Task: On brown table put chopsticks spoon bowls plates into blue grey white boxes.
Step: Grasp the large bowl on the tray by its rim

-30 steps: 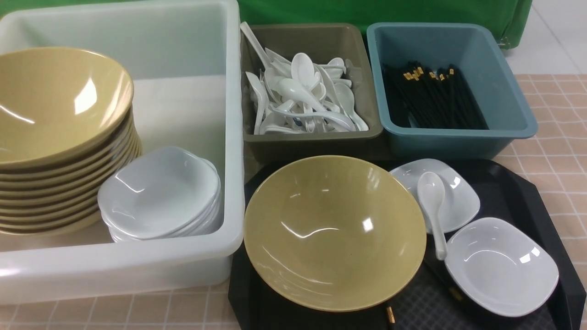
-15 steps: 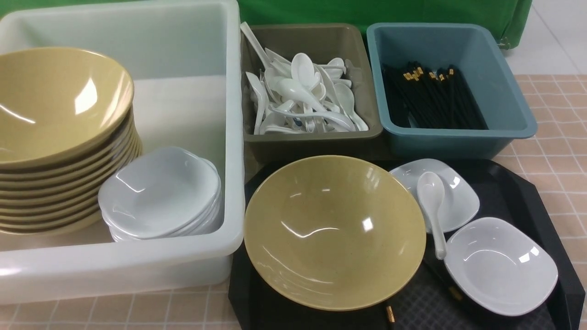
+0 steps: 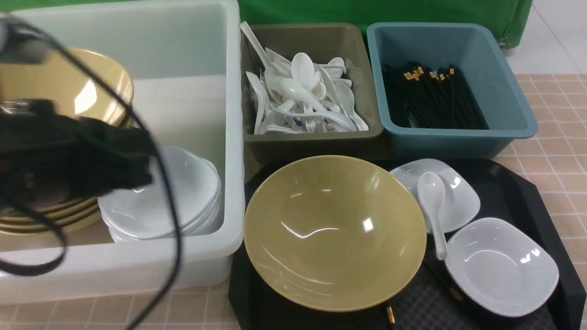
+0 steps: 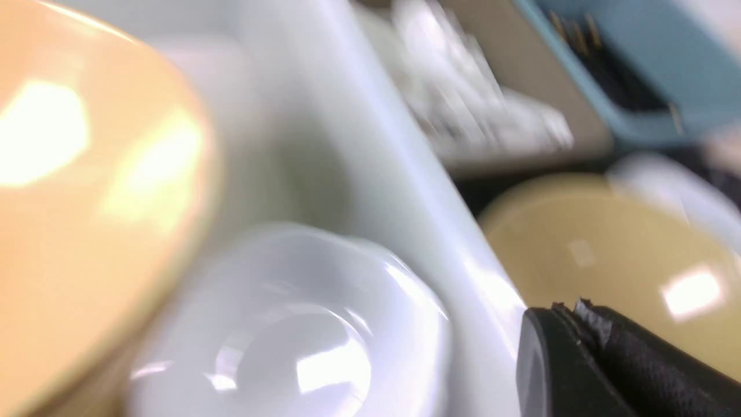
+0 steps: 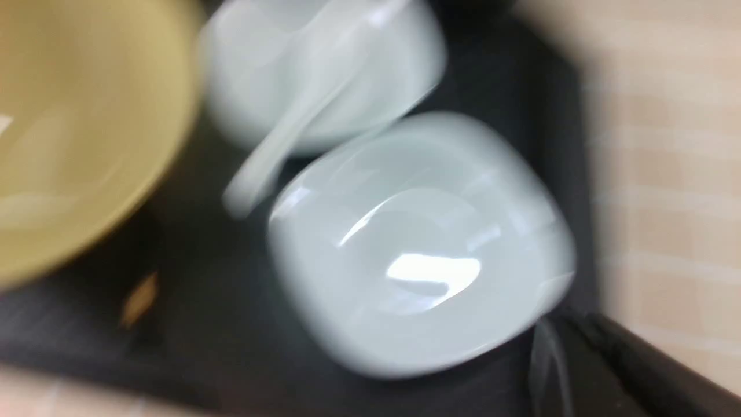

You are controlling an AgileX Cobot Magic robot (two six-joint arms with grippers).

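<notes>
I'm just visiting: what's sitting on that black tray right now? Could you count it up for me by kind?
On the black tray:
Tan bowl: 1
White plates: 2
White spoon: 1
Black chopsticks: 2 gold-banded ends show; the rest is hidden by the dishes
Total: 6, if those two ends are two separate sticks

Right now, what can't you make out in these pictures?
Front view: the left arm hides most of the stacked bowls.
Front view: the tan bowl and the right white plate cover the chopsticks, except two gold-banded ends.
Wrist views: motion blur smears the spoons.
</notes>
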